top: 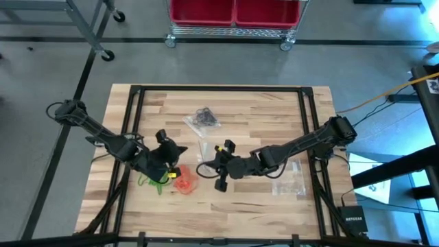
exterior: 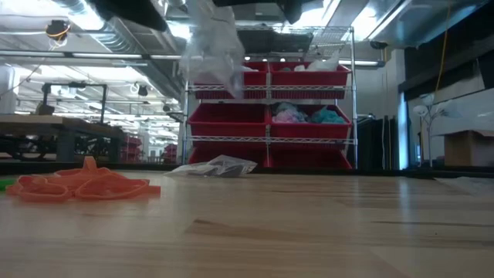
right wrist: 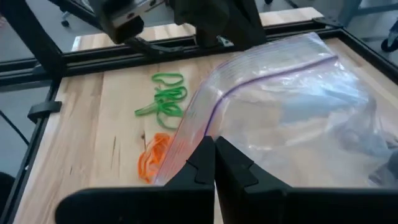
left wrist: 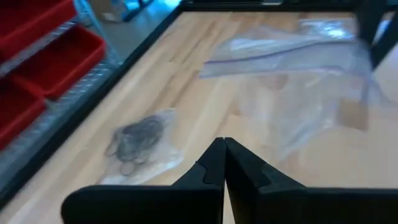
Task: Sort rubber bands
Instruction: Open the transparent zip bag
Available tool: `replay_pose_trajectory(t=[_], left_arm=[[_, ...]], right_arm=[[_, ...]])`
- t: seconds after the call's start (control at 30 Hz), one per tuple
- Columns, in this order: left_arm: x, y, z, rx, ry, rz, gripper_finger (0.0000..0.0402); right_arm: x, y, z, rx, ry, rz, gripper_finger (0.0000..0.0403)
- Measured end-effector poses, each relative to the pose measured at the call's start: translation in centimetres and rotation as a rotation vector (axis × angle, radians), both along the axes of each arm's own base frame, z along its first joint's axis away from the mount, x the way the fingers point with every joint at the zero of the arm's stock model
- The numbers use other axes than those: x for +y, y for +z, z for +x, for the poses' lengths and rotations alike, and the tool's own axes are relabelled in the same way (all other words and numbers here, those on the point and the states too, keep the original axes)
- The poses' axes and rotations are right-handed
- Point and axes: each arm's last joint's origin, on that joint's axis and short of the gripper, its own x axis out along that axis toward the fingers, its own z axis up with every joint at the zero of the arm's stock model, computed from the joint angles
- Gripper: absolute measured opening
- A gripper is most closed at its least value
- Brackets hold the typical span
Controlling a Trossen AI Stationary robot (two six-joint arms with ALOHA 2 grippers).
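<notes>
Both grippers are clenched: the right gripper [right wrist: 214,163] pinches a clear bag [right wrist: 292,106] at centre frame of the overhead view, while the left gripper [left wrist: 224,163] holds nothing visible. Green bands [right wrist: 165,99] and orange bands [right wrist: 154,158] lie lower left of centre: light, floppy, probably best pinched by a single strand.

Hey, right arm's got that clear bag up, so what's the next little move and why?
Probably bring the left gripper, jaws open, to the bag's free edge to open its mouth. The right gripper is shut on the bag, which hangs closed above the table, while the orange bands and green bands lie loose on the wood.
</notes>
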Motion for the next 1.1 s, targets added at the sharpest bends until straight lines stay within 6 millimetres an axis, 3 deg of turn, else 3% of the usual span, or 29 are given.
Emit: replay_pose_trajectory(t=[0.2,0.43,0.73,0.97,1.1], left_arm=[[-0.6,1.0,-0.1,-0.042,-0.13,-0.152,0.0016],[-1.3,1.9,0.7,-0.104,-0.285,-0.274,0.0087],[-1.3,2.0,0.9,-0.119,-0.286,-0.279,0.0139],[-1.9,2.3,2.0,-0.182,-0.345,-0.226,0.0122],[-2.1,2.1,2.3,-0.167,-0.377,-0.173,0.0046]], right_arm=[[-0.6,0.3,0.3,-0.004,0.09,0.034,0.0],[-1.1,1.7,0.9,-0.101,0.25,0.106,0.0],[-1.2,2.1,1.0,-0.131,0.28,0.121,0.0],[-1.2,2.1,1.0,-0.13,0.289,0.12,0.0],[-1.2,2.1,1.0,-0.13,0.289,0.119,0.0]])
